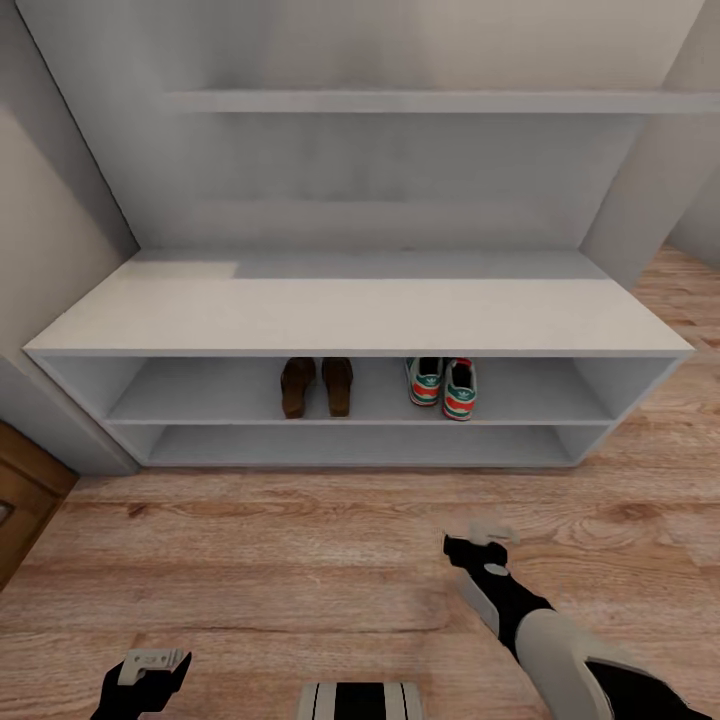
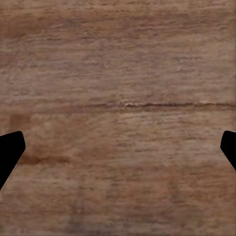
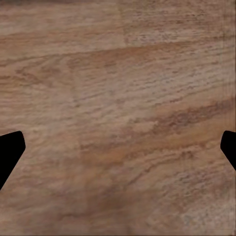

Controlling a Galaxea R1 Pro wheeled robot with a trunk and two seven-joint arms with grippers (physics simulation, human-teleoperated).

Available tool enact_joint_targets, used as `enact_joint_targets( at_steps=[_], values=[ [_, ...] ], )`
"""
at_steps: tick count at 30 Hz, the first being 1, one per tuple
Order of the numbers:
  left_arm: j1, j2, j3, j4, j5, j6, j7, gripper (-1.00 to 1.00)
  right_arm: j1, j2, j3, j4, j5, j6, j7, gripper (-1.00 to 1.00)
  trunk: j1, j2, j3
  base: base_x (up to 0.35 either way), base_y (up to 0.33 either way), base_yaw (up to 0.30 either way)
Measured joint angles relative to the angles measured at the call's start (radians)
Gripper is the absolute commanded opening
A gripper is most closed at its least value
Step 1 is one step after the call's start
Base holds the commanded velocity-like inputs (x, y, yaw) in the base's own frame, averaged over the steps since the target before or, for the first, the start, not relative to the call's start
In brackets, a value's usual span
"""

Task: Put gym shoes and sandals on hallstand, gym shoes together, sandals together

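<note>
- Your right arm (image 1: 560,640) reaches forward and low over the floor (image 1: 300,560), with the right hand (image 1: 480,548) pointing down at the planks.
- Your left hand (image 1: 150,668) sits low near your body, also over the floor.
- In the right wrist view, the right hand (image 3: 118,147) has its two black fingertips (image 3: 10,150) spread wide apart, with bare wood between them. It is let go and holds nothing.
- In the left wrist view, the left hand (image 2: 118,147) looks the same: fingertips (image 2: 10,150) far apart, bare wood between, nothing held.
- The two sandals (image 1: 316,386) stand side by side in the top slot of the rack (image 1: 360,310).
- The two gym shoes (image 1: 442,384) stand side by side in the same slot, a little way to the right of the sandals.
- The rack is pale grey, with a bare top and a second slot under the first.
- A wall shelf (image 1: 430,101) hangs above it, and a brown door edge (image 1: 25,490) shows at the left.
</note>
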Motion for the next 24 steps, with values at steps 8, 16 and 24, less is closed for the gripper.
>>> enact_joint_targets(
  at_steps=[8,16,24],
  values=[
    [0.000,0.001,0.000,0.000,0.002,0.000,0.000,1.00,0.104,-0.086,-0.001,0.011,0.064,-0.160,0.000,1.00,-0.002,0.001,0.015,0.000,0.000,0.000],
    [0.000,0.003,0.002,0.001,0.000,0.002,0.002,1.00,0.151,-0.102,-0.002,0.011,0.067,-0.231,-0.001,1.00,-0.005,0.003,0.046,0.000,0.000,0.000],
    [0.000,0.006,0.009,0.046,-0.001,0.003,0.003,1.00,0.195,-0.105,-0.004,0.009,0.067,-0.301,-0.007,1.00,-0.009,0.005,0.077,0.000,0.000,0.000]
  ],
)
